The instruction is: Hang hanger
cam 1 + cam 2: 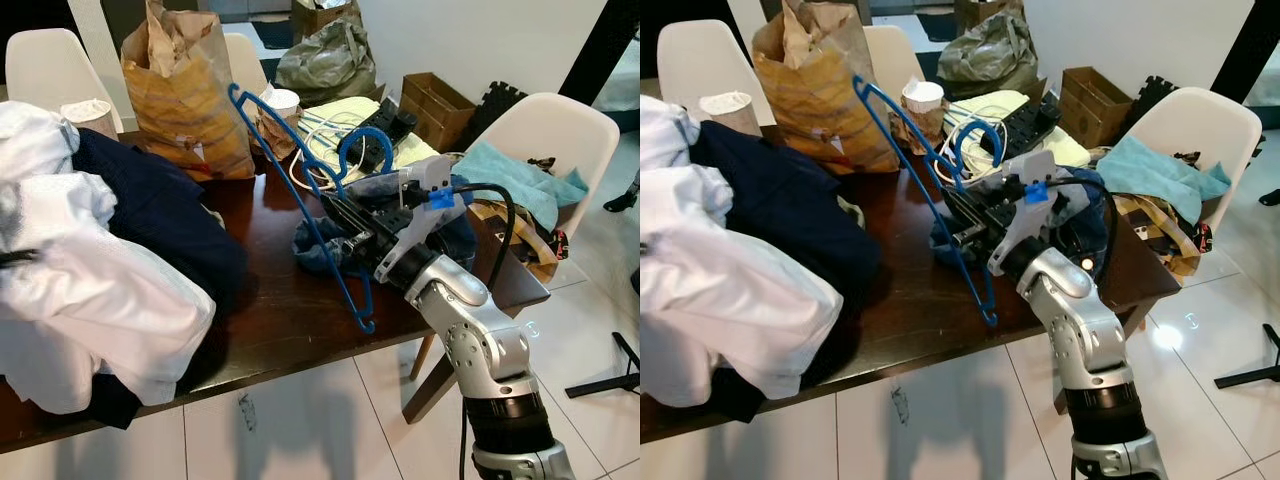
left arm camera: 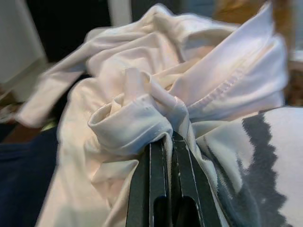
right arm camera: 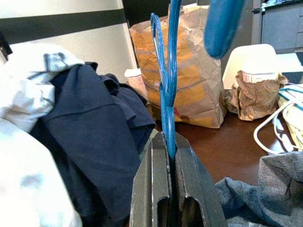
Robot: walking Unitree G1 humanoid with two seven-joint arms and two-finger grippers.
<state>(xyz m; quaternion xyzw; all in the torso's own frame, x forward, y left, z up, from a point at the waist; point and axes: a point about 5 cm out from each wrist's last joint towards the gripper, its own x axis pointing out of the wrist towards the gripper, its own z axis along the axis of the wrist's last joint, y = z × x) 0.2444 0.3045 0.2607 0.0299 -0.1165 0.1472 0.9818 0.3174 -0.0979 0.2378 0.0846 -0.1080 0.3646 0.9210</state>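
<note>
A blue plastic hanger (image 1: 300,190) is held tilted above the dark wooden table (image 1: 290,320), its hook (image 1: 362,145) curling up near the wrist. My right gripper (image 1: 335,215) is shut on the hanger's bar, seen edge-on as the hanger (image 3: 166,94) between the black fingers (image 3: 154,184) in the right wrist view. A white garment (image 1: 90,280) lies heaped on the table's left over a navy one (image 1: 165,215). My left gripper (image 2: 169,144) is shut on a fold of the white garment (image 2: 137,123).
A brown paper bag (image 1: 185,90) stands at the table's back. Blue denim cloth (image 1: 330,250) lies under the right gripper. White chairs (image 1: 555,130) surround the table, one draped with teal cloth. Cardboard boxes (image 1: 435,100) sit by the far wall. Tiled floor lies in front.
</note>
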